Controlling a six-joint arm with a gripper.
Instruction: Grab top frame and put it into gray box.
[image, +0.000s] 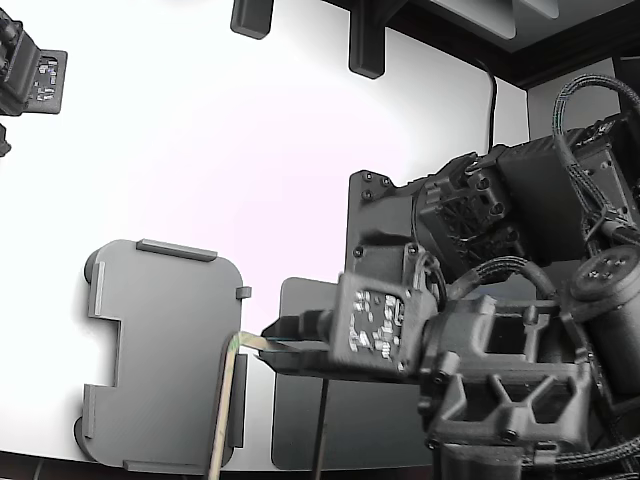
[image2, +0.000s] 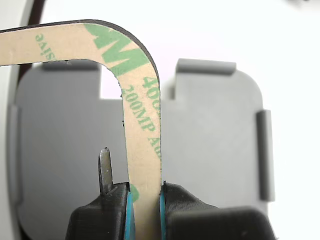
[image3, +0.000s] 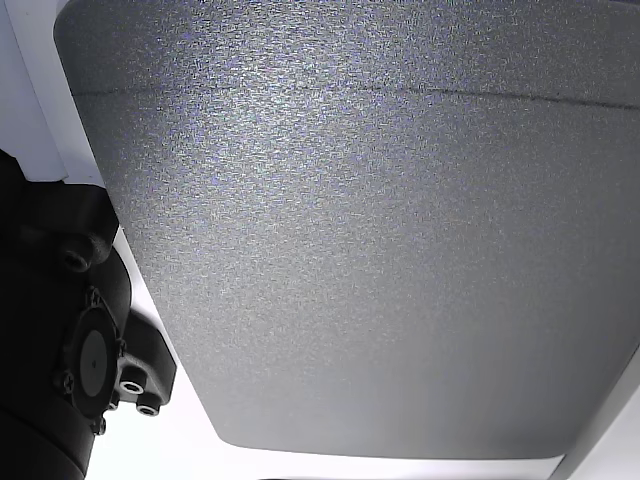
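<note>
My gripper (image2: 145, 200) is shut on the top frame (image2: 142, 130), a thin beige rim with green print; one rounded corner and two sides show in the wrist view. In the exterior view the frame (image: 228, 400) hangs edge-on from the gripper (image: 270, 342), over the right-hand edge of the gray box (image: 160, 350). The gray box (image2: 215, 135) lies flat on the white table, with raised edge tabs and a notched side, directly beneath the held frame. The rest of the frame is out of view.
A darker gray flat mat (image: 345, 430) lies under the arm, right of the box in the exterior view; it fills the other view (image3: 360, 230). A black upright plate (image: 375, 215) stands behind the arm. Black fixtures (image: 365, 45) sit at the table's far edge.
</note>
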